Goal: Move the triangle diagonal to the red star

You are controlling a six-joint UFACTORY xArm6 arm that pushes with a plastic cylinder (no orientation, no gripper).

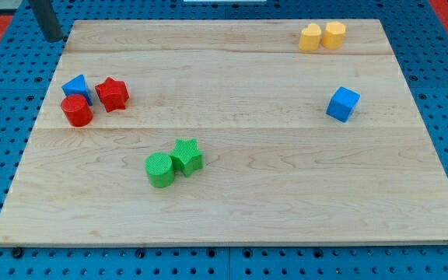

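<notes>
The blue triangle [76, 85] lies at the board's left side, a small gap from the red star [112, 94] on its right. A red cylinder [76, 111] sits just below the triangle and touches it. My tip [53, 37] is at the view's top left, just off the board's top left corner. It is well above the triangle and touches no block.
A green cylinder [159, 170] and a green star [187, 155] touch each other at the bottom centre. Two yellow blocks [322, 36] sit side by side at the top right. A blue cube [342, 103] lies at the right. The wooden board [232, 218] rests on a blue pegboard.
</notes>
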